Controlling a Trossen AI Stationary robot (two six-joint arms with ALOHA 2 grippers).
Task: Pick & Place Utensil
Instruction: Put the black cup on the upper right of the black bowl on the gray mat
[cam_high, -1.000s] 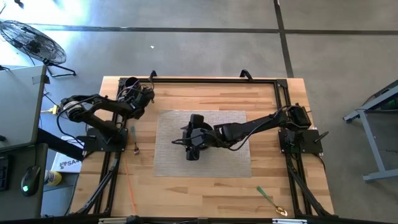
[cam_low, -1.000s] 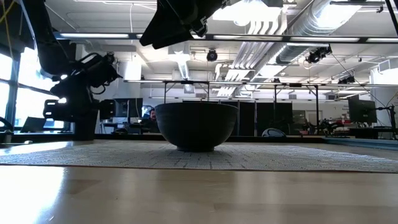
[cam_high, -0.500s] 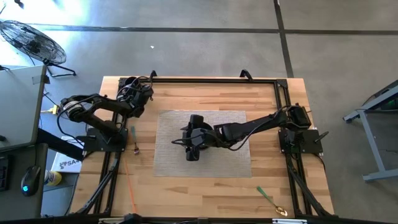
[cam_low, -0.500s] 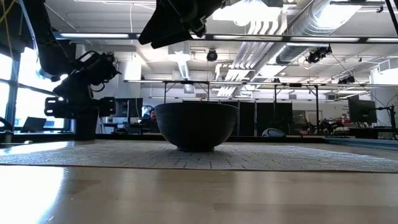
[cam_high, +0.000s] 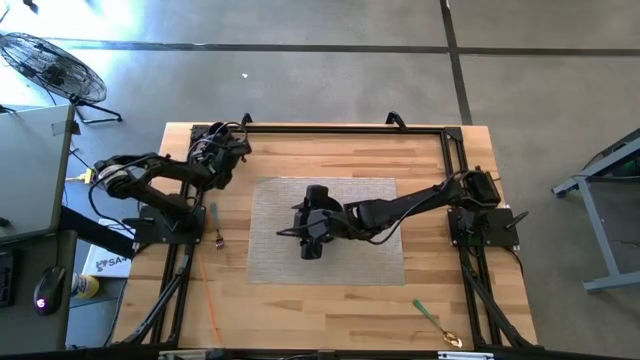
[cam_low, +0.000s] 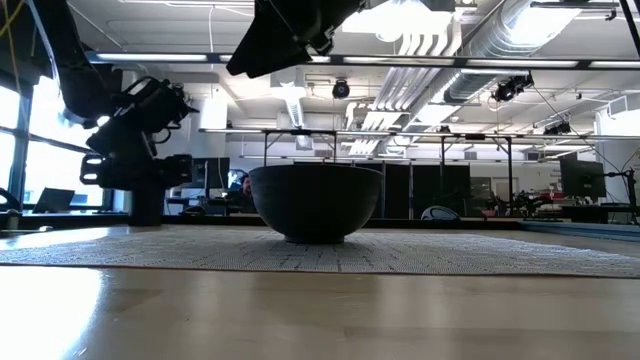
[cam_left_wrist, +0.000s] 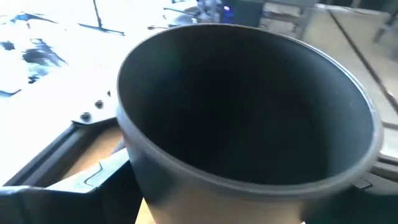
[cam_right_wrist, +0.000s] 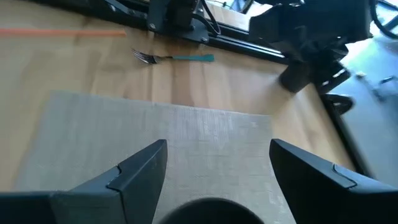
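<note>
A dark bowl (cam_low: 315, 200) stands on its base in the middle of a grey mat (cam_high: 375, 262). My right gripper (cam_right_wrist: 217, 168) hovers open above the bowl, whose rim (cam_right_wrist: 199, 213) shows below the fingers. A fork with a teal handle (cam_high: 214, 222) lies flat on the wood left of the mat and also shows in the right wrist view (cam_right_wrist: 171, 57). A green-handled spoon (cam_high: 432, 318) lies near the table's near right corner. My left gripper (cam_high: 217, 142) is at the far left corner, shut on a dark cup (cam_left_wrist: 242, 112). My left gripper has the cup between its two fingers, one (cam_left_wrist: 68, 193) on each side of the wall below the rim (cam_left_wrist: 134, 168). It comes slanting down from above, looking into the cup's mouth. In the low view the cup (cam_low: 148, 205) stands upright, its foot at table level.
An orange stick (cam_high: 210, 300) lies on the wood near the left rail. Black frame rails (cam_high: 340, 128) run along the far, left and right edges. Bare wood lies between the mat and the near edge. A fan (cam_high: 55, 65) stands on the floor beyond the table.
My left gripper has shifted a little toward the table's right, and in the low view the cup has moved along with it, staying upright at table level. My right arm has kept still over the bowl.
</note>
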